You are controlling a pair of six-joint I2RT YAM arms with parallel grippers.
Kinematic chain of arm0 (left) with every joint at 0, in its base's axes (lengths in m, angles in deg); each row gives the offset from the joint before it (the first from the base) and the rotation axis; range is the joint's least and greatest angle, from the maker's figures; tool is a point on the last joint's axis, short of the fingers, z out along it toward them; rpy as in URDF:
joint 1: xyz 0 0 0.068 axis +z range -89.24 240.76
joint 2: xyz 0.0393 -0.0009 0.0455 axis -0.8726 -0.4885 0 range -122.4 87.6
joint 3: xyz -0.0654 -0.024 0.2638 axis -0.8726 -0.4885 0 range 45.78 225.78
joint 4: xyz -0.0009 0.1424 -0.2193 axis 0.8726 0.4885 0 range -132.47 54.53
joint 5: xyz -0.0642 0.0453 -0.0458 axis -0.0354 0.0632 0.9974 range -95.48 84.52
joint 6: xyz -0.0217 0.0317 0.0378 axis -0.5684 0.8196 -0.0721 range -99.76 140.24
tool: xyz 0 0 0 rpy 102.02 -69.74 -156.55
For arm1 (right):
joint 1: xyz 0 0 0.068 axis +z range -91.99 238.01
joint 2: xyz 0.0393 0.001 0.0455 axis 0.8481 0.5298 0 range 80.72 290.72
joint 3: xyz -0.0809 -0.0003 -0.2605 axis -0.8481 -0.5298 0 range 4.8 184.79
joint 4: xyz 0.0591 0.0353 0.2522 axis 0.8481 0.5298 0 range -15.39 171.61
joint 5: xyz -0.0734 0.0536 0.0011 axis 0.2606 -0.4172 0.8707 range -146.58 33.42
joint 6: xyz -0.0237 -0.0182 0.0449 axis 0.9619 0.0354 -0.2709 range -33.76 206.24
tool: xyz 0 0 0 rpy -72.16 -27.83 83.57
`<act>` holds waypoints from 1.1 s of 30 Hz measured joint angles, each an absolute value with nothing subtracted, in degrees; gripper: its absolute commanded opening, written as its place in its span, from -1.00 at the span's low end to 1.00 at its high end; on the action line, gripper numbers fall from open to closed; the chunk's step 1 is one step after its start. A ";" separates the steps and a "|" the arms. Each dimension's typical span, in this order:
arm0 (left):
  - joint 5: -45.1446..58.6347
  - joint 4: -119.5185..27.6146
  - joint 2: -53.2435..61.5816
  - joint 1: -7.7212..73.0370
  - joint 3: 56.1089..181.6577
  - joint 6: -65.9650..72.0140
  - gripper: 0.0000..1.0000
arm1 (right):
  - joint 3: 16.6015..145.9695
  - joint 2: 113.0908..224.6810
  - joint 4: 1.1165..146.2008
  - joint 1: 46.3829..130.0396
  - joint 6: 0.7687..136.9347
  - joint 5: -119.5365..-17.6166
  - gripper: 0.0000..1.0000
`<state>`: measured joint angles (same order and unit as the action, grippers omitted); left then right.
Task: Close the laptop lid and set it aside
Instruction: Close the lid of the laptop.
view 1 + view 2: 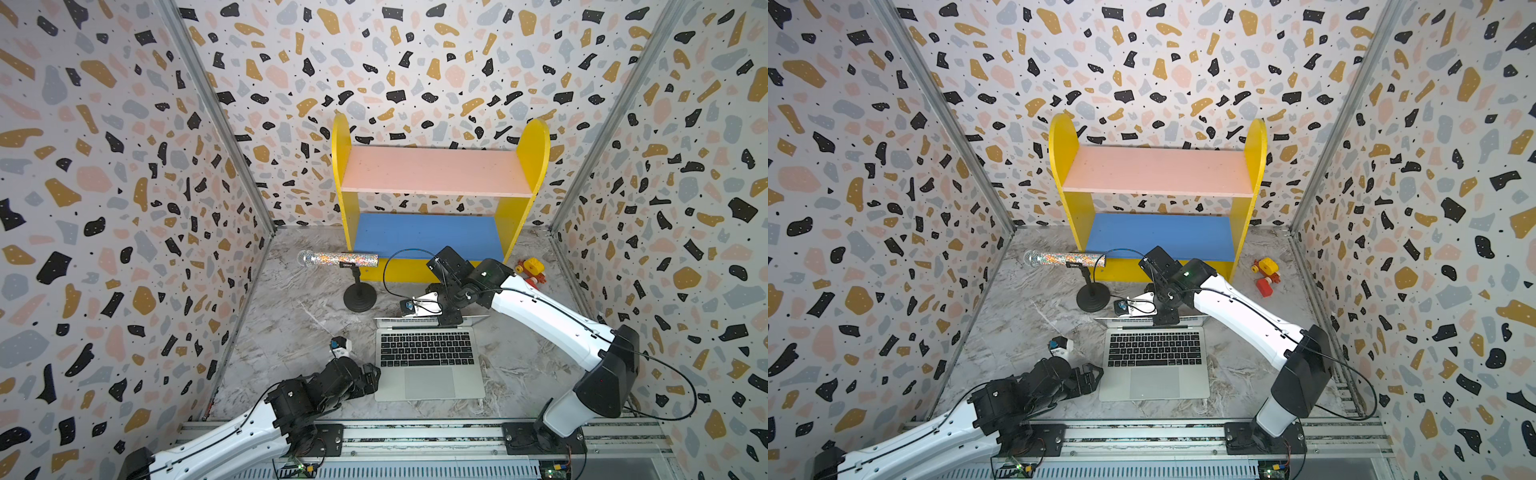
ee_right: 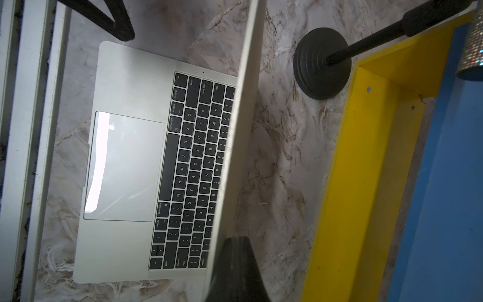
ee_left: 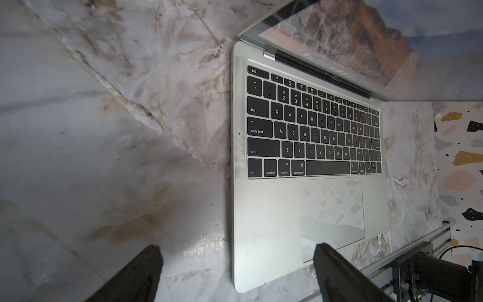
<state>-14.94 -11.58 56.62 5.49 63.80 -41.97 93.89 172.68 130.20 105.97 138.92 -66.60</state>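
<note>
Centre-front on the marble table (image 1: 291,316): laptop (image 1: 430,365), base flat, keyboard up.

- Lid (image 2: 239,130): open, standing near upright, its screen showing a mountain scene.
- Right claw (image 2: 236,245): closed and empty. Its tip is at the lid's top edge, apparently on the outer side, though contact is not certain. It seems placed to push the lid forward and down rather than pinch it.
- Left claw (image 3: 235,255): spread wide, holding nothing. It straddles the base's front left edge, one finger over the trackpad corner and one over bare table, likely poised to steady the base.
- Behind: microphone (image 1: 336,259) on its stand, yellow shelf (image 1: 436,170) and toy (image 1: 532,270), all apart from the laptop.
</note>
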 measured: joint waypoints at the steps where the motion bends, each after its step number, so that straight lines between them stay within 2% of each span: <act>1: -15.09 -10.81 56.66 5.49 64.32 -41.84 0.85 | 93.81 172.64 130.18 105.97 138.86 -66.60 -1.00; 33: -19.46 -1.30 57.38 5.49 76.70 -33.32 0.84 | 88.63 170.21 131.08 107.33 133.57 -66.53 -1.00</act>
<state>-19.46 -1.30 57.38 5.49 76.70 -33.32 88.63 170.21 131.08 107.33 133.57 -66.53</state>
